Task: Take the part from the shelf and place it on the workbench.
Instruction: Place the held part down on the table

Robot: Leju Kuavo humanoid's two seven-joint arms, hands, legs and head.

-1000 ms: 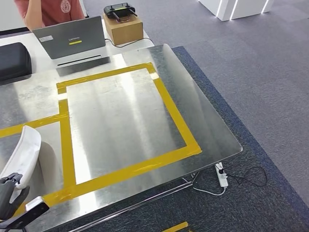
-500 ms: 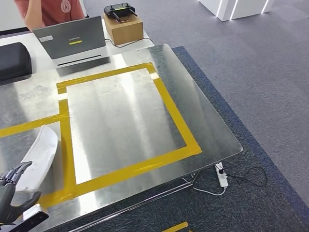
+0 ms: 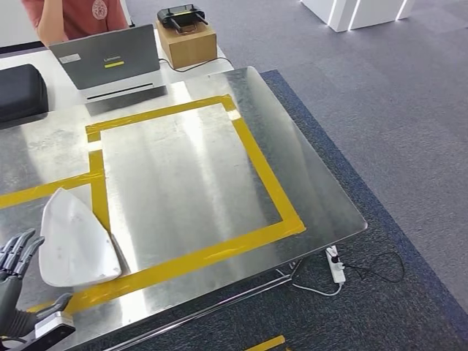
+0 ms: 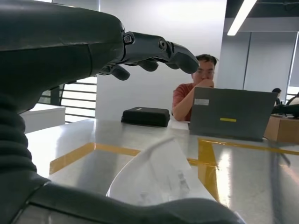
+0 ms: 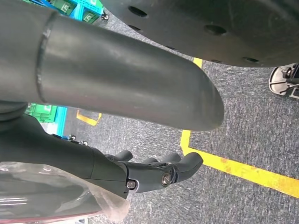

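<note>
Since the earlier frame our white curved plastic part (image 3: 77,241) has started tipping over on the shiny metal bench (image 3: 309,183) near its front left corner, across the yellow tape; our left hand (image 3: 14,281) has let go, fingers spread. Placing looks nearly done; next we withdraw. From the left wrist, the part (image 4: 159,175) lies beneath spread fingers (image 4: 176,53). From the right wrist, our right hand (image 5: 159,172) hangs over carpet, its grip unclear.

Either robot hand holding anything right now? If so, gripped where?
Nothing is held. The white part is still tipping over on the workbench; the left robot hand is beside it with fingers apart. The right robot hand hangs with nothing in it.

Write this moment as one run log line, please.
part: still tipping over on workbench | left hand: open beside it | right hand: empty
</note>
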